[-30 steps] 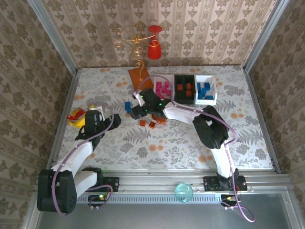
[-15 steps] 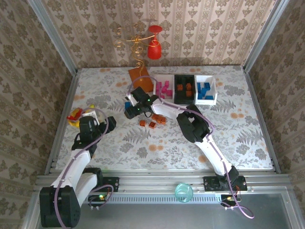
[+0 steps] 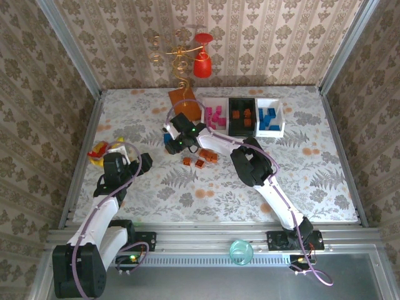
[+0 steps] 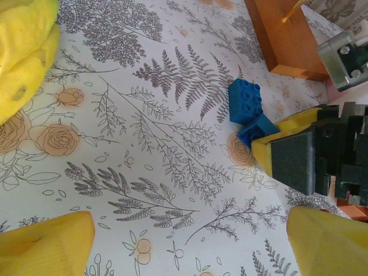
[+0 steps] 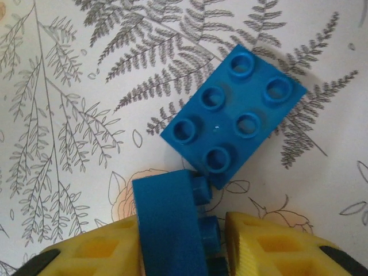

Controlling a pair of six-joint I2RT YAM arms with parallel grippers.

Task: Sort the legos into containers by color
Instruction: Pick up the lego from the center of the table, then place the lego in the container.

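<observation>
Floral-print table runs under everything. At its left edge lies a banana toy, and the left pincer near it hangs spread wide, holding nothing. Toward the middle, the right pincer pinches a blue lego turned on its side, studs toward one finger, long axis running out from the fingers. Its far end touches a second blue lego lying flat, studs up (a lift may nudge it). Orange legos sit just right of that. The blue-filled white container is rightmost, past the pink-filled container and the black container, so the carry goes right and away. The held lego's near end is cut off, and I cannot tell whether it is clear of the table.
</observation>
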